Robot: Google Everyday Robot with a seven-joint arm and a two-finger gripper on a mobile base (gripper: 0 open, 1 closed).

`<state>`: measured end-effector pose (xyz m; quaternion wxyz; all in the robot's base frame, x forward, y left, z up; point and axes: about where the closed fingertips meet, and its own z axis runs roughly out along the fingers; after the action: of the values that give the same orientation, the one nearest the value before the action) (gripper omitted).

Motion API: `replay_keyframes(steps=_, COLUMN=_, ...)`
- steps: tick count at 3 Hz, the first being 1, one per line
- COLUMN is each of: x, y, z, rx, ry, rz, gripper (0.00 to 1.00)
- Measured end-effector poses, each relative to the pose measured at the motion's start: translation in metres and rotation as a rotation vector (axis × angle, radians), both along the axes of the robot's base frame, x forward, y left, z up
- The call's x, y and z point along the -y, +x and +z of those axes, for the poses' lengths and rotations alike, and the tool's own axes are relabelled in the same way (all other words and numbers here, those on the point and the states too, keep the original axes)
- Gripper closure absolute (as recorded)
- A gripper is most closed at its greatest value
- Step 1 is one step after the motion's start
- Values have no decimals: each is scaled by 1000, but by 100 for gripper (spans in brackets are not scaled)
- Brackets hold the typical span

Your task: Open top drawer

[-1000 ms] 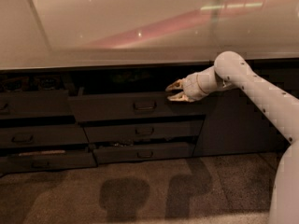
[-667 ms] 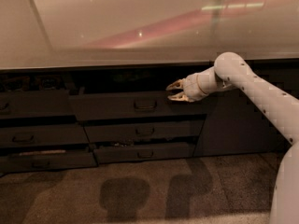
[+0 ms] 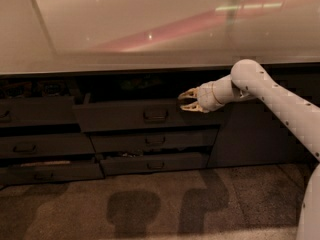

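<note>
Nearest the camera lay the speckled floor (image 3: pixel 240 194), with two blurred dark shadows (image 3: pixel 132 211) falling on it below the drawers. At the right edge the robot's white arm (image 3: pixel 287 111) rose out of the lower corner, bent at a rounded joint and reached leftward toward the cabinetry.

At the end of the arm the hand (image 3: pixel 183 101) pointed left, level with the upper edge of the top drawer (image 3: pixel 115 116) and at the right end of its front. Its two pale fingers (image 3: pixel 190 92) were spread, one above the other with a gap between them, and they gripped nothing. Whether the lower finger touched the drawer front could not be told.

The top drawer sat in the middle column of the unit, directly beneath the bench. Its tall dark front stood forward of the neighbouring fronts, partly open, with a dark gap above it. Its small loop handle (image 3: pixel 156 115) was at the centre of the front, a little left of the hand and apart from it.

Below it were two shallower drawers, one (image 3: pixel 155 140) right under it and another (image 3: pixel 150 164) at the bottom, each with its own small handle. A second stack of drawers (image 3: pixel 35 114) stood to the left. A plain dark cabinet door (image 3: pixel 250 139) filled the space to the right, behind the arm.

Farthest back, the broad pale top of the bench (image 3: pixel 125 29) stretched away, carrying a reddish streak of reflected light.
</note>
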<state>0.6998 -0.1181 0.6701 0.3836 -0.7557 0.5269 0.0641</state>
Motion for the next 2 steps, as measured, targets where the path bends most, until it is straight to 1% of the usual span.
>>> replay_keyframes(steps=1, x=-1, y=-9, z=-6, rx=-2, ry=-3, rz=10, gripper=100)
replay_keyframes(steps=2, x=-1, y=-17, z=-3, rx=-5, ry=-5, rz=20, gripper=100)
